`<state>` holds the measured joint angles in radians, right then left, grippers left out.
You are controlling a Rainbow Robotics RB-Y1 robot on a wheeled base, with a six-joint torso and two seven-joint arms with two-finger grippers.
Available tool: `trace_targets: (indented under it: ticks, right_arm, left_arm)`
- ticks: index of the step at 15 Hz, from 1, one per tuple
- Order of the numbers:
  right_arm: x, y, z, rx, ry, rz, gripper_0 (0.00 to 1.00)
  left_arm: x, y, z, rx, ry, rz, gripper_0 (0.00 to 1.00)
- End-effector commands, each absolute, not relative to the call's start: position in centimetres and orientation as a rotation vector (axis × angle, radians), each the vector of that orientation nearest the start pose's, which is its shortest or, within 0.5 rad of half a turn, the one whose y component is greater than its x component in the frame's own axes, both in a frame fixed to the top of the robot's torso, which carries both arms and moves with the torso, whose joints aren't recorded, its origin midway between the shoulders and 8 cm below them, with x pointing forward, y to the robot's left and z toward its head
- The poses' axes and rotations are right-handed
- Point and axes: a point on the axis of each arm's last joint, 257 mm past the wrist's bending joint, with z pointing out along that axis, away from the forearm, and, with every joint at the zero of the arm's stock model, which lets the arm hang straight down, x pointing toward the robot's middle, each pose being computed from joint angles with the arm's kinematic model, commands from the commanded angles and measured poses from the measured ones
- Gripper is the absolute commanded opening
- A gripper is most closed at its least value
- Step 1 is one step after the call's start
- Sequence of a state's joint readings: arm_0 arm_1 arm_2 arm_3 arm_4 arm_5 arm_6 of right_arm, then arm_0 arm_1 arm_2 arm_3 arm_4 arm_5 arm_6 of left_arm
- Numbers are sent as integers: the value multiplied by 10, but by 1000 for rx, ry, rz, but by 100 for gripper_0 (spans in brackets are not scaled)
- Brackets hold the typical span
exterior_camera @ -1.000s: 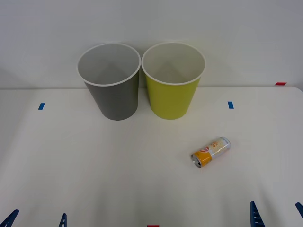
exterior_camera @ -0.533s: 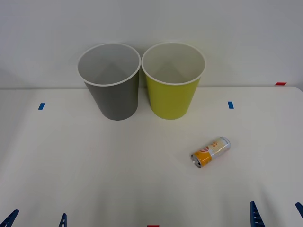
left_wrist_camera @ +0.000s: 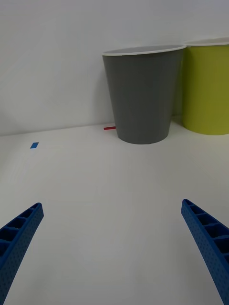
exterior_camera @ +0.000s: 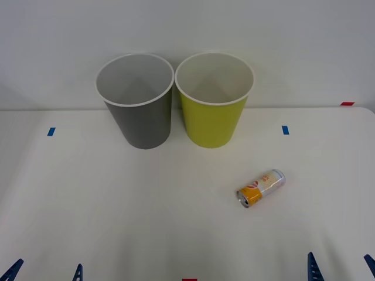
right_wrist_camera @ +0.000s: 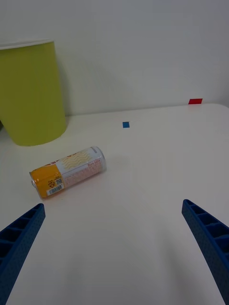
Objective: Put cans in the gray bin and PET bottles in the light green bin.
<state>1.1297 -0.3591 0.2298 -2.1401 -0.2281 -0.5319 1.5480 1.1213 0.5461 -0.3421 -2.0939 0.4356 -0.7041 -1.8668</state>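
Front view: the gray bin (exterior_camera: 139, 105) and the light green bin (exterior_camera: 214, 102) stand upright, touching, at the table's (exterior_camera: 117, 205) far edge. The can (exterior_camera: 261, 188) lies on its side right of centre, with nothing between it and the bins. Blue tape marks (exterior_camera: 285, 130) flank the bins. The left gripper (exterior_camera: 44, 271) and right gripper (exterior_camera: 341, 268) are both spread open; the right fingertips sit slightly lower than 0.5 s earlier.

Right wrist view: the can (right_wrist_camera: 67, 171) lies ahead, near the light green bin (right_wrist_camera: 32, 93).

Left wrist view: the gray bin (left_wrist_camera: 142, 95) stands ahead.
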Motion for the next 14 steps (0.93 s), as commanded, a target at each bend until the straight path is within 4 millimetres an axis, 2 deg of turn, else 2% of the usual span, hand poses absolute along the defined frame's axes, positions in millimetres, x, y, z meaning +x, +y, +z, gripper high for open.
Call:
trace_targets:
  ticks: [1, 5, 10, 14]
  right_arm:
    - [223, -275, -231, 43, 1601, 32, 100]
    - [227, -282, -227, 37, 1584, 16, 100]
    - [243, -294, -218, 66, 1610, 1, 100]
    - [255, -290, -204, 230, 1693, 99, 100]
  left_arm:
    - [196, 265, -234, 88, 1586, 26, 100]
    - [196, 265, -234, 88, 1586, 26, 100]
    - [196, 265, -234, 88, 1586, 26, 100]
    - [196, 265, -234, 88, 1586, 26, 100]
